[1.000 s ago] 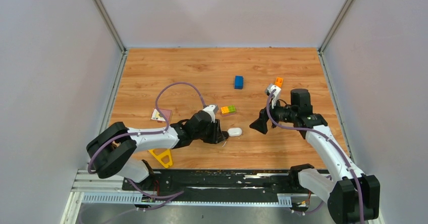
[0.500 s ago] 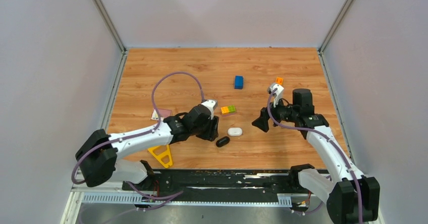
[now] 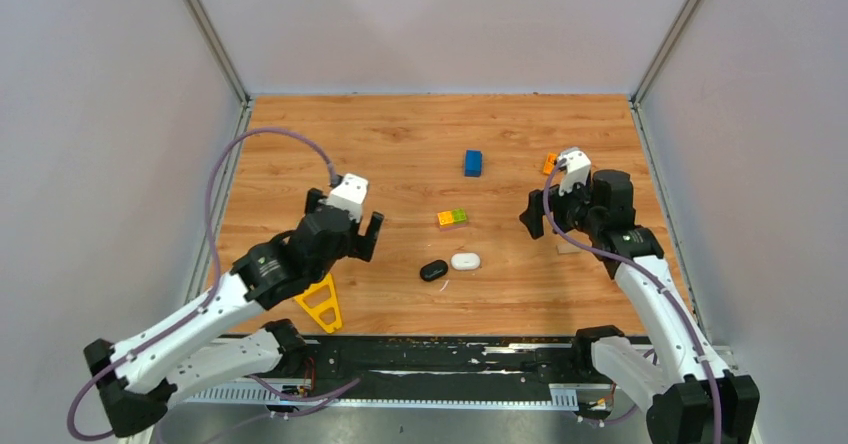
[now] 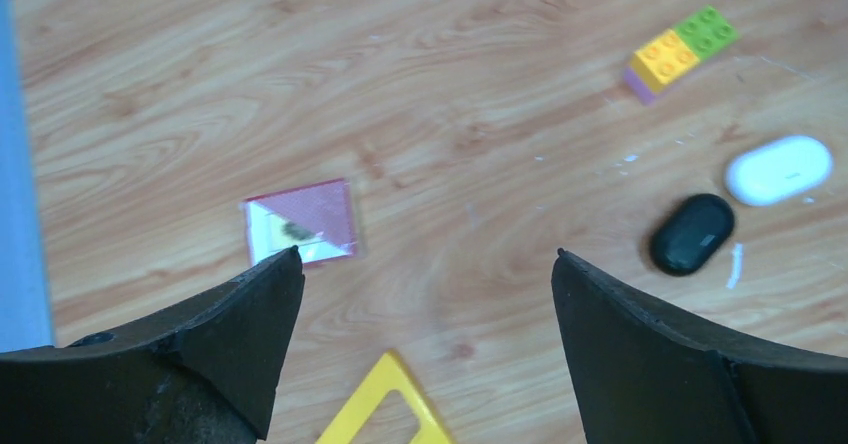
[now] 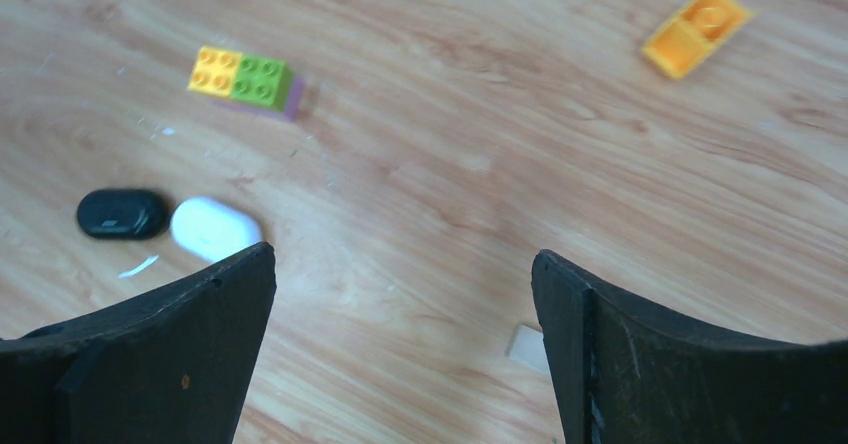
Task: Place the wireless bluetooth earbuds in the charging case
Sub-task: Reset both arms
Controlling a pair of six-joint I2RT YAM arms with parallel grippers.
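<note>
Earbud cases are lying mid-table on the wood: the glossy white case (image 3: 465, 261) and the black case (image 3: 434, 270) are resting just beside each other (both smooth closed pebbles), on the near side of the yellow-green brick (image 3: 452, 217). The left gripper (image 4: 428, 255) is hovering with jaws spread wide, gripping nothing, above a pink-and-white card (image 4: 300, 222) and well apart from the cases. The right gripper (image 5: 402, 254) is hanging near the orange brick (image 3: 550, 163), jaws likewise spread and empty.
</note>
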